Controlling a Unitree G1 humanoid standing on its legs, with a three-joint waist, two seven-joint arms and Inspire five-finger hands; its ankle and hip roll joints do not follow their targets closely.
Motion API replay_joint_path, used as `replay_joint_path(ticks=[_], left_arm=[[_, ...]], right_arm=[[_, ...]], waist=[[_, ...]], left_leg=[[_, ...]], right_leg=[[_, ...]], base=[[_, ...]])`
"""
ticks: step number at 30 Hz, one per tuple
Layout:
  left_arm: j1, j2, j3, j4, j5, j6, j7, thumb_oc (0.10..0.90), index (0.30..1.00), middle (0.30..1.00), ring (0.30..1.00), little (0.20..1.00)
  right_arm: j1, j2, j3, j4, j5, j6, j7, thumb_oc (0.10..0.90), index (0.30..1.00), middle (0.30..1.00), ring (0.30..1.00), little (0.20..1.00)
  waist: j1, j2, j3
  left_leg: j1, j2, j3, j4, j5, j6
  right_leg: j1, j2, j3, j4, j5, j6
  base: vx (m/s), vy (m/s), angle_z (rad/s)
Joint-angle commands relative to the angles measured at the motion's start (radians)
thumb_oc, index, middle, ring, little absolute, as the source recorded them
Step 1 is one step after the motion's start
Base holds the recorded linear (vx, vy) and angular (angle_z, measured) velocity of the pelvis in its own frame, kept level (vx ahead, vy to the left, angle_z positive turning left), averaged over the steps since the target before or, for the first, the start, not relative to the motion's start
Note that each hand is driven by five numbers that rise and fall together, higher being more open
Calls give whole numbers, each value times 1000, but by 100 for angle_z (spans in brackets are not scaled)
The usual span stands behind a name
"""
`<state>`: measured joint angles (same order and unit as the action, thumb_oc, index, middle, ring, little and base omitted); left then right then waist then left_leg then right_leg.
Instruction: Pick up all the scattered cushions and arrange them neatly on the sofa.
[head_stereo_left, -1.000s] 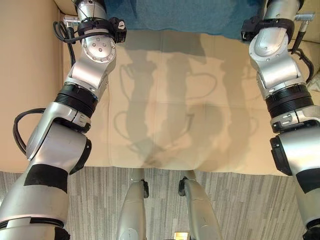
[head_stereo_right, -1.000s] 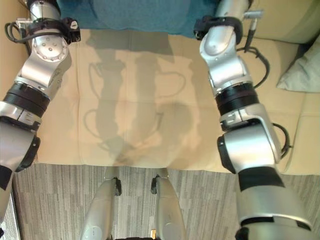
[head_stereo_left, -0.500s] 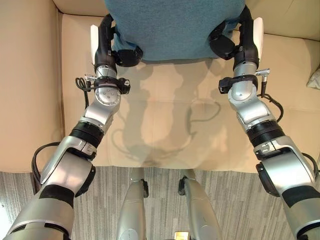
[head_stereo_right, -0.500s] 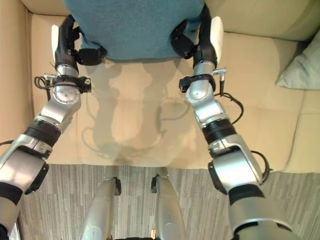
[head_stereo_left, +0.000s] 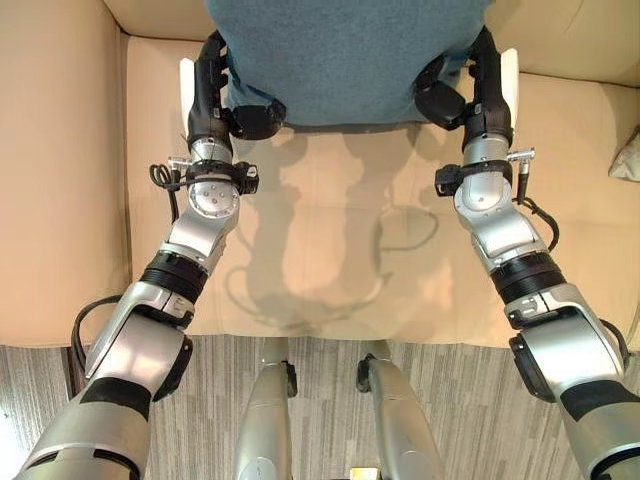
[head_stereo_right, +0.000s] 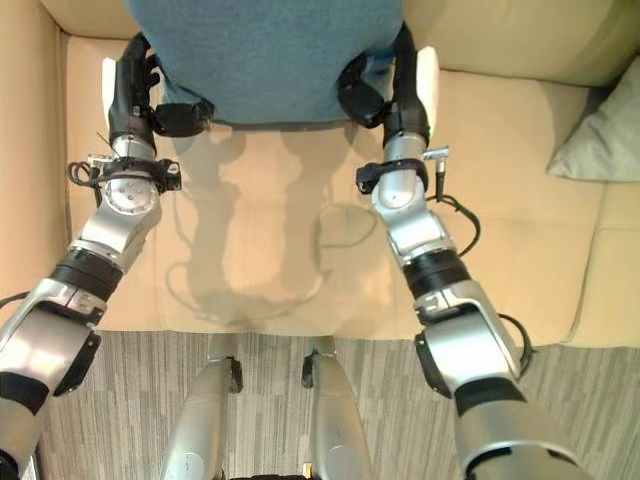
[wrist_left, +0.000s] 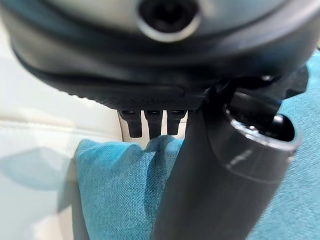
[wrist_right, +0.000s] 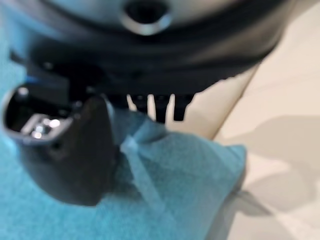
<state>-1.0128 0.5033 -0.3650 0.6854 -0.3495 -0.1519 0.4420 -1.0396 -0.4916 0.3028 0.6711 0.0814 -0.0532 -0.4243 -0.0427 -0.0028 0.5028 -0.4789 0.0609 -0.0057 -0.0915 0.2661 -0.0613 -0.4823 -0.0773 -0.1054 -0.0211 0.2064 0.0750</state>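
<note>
Your teal cushion (head_stereo_left: 345, 55) sits at the back edge of the sofa seat (head_stereo_left: 330, 250), upright against the backrest (head_stereo_left: 560, 35), and you have your open hands around its 2 lower corners. The left hand (head_stereo_left: 215, 95) is open around the corner nearer the sofa's left arm (head_stereo_left: 55, 170); in its wrist view the thumb (wrist_left: 215, 175) lies across the front of the fabric while the fingers (wrist_left: 152, 122) reach behind the edge, but it is not clamped on the cushion. The right hand (head_stereo_left: 475, 90) mirrors that on the other corner, thumb in front and fingers (wrist_right: 157, 107) behind.

Both hands have opened to let go of the cushion, which seems to be the step in hand. Judging by its lower edge meeting the seat, the placement looks nearly finished; draw your hands away only once it stands without your support.

A pale grey cushion (head_stereo_right: 600, 135) lies at the seat's right edge, well apart, and probably wants tidying next
</note>
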Motion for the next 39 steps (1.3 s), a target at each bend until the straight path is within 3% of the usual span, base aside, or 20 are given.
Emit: replay_joint_path(ticks=[1,5,6,7,10,12,15,20,29,35,39], left_arm=[[70,42,89,-97,53,-100,-6,800,900,900,900,900],[258,111,190,-173,61,-110,-45,800,900,900,900,900],[260,111,190,-174,62,-110,-46,800,900,900,900,900],[359,126,237,-207,65,-114,-69,800,900,900,900,900],[479,136,289,-262,73,-118,-98,800,900,900,900,900],[649,108,351,-306,71,-118,-147,800,900,900,900,900],[708,95,371,-297,75,-116,-165,800,900,900,900,900],[971,6,405,-197,161,-62,-260,800,900,900,900,900],[1124,-144,385,198,246,11,-337,800,900,900,900,900],[1133,-177,371,279,248,15,-332,800,900,900,900,900],[1109,-183,351,255,231,11,-329,800,900,900,900,900]], right_arm=[[103,-13,-37,-132,-48,-84,7,800,900,900,900,900],[335,-81,-151,-208,-53,-91,50,800,900,900,900,900],[337,-81,-152,-210,-54,-90,50,800,900,900,900,900],[445,-93,-191,-234,-53,-96,78,800,900,900,900,900],[549,-109,-227,-251,-73,-92,107,800,900,900,900,900],[676,-108,-267,-260,-80,-88,157,800,900,900,900,900],[725,-100,-277,-253,-73,-93,175,800,900,900,900,900],[925,-47,-273,-182,-100,-74,291,800,900,900,900,900],[1084,57,-186,19,-204,-61,366,800,900,900,900,900],[1100,76,-166,102,-209,-66,353,800,900,900,900,900],[1084,82,-157,165,-194,-62,335,800,900,900,900,900]], waist=[[4,5,-162],[-5,-5,-201],[-5,-5,-203],[-10,-9,-219],[-15,-13,-242],[-21,-18,-264],[-26,-20,-278],[-37,-27,-331],[-42,-32,-387],[-35,-29,-383],[-26,-42,-345]], left_leg=[[23,11,26,4,-140,-50],[87,13,38,4,-162,-46],[84,13,37,4,-158,-46],[119,15,44,4,-174,-42],[146,16,52,4,-180,-39],[194,15,58,4,-193,-31],[206,16,62,4,-194,-30],[312,22,84,4,-218,-15],[428,55,97,4,-229,-23],[432,85,87,18,-203,-41],[339,92,60,158,-202,-54]], right_leg=[[-24,-39,9,175,-223,70],[51,-47,3,160,-225,73],[50,-46,3,157,-220,73],[86,-49,1,155,-227,73],[122,-51,-3,143,-225,75],[173,-54,-4,141,-236,76],[191,-51,-5,131,-231,77],[292,-41,2,106,-239,74],[406,-9,14,104,-290,51],[449,26,14,75,-313,20],[464,32,-10,38,-309,-6]], base=[[0,0,0],[23,6,0],[62,28,3],[47,16,3],[27,7,0],[35,11,-4],[8,-7,-7],[1,-14,-11],[-5,-62,-15],[-68,-153,1],[-220,-148,29]])
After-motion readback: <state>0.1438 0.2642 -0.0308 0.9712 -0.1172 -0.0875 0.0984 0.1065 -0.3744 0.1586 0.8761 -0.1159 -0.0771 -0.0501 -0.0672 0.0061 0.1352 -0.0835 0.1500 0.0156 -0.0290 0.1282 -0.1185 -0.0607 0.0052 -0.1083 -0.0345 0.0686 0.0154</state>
